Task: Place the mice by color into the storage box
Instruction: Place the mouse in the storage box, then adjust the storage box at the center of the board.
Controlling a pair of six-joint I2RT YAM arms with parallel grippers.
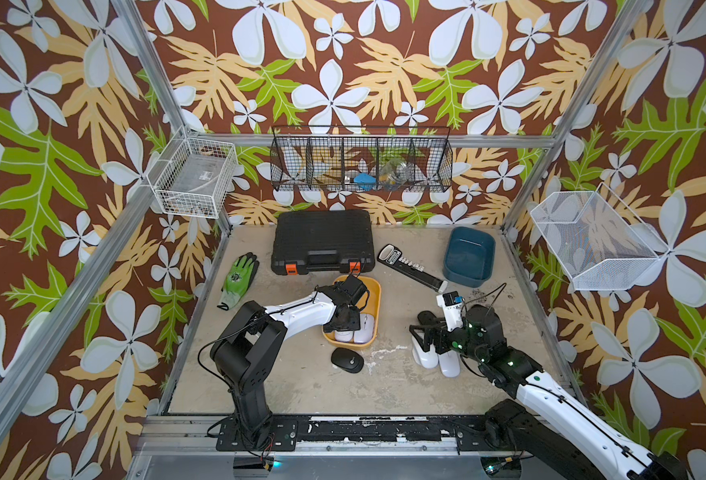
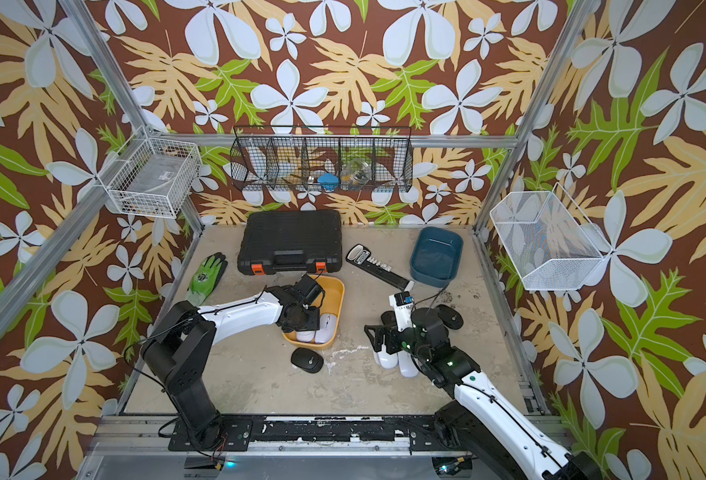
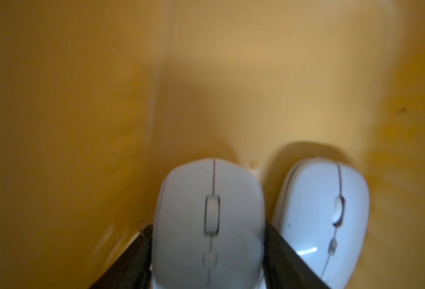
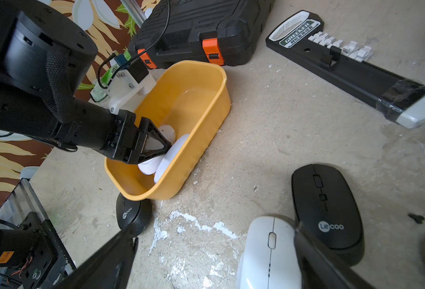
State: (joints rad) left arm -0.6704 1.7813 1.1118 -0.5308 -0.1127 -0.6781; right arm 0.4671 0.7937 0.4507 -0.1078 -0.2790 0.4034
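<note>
Item: left gripper [image 3: 206, 225], jaws flanking white mouse [image 3: 210, 195] in bin [image 3: 81, 100] (grip unclear). Risk: finger [image 3: 281, 250] wedged against neighbour mouse [image 3: 324, 212] may drag it on withdrawal.

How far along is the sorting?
Done: one white mouse lies in the yellow bin. In hand: the left gripper straddles a second there; the open right gripper is over a third on the table. Left: a fourth beside it and the black mice; the blue bin is empty.
</note>
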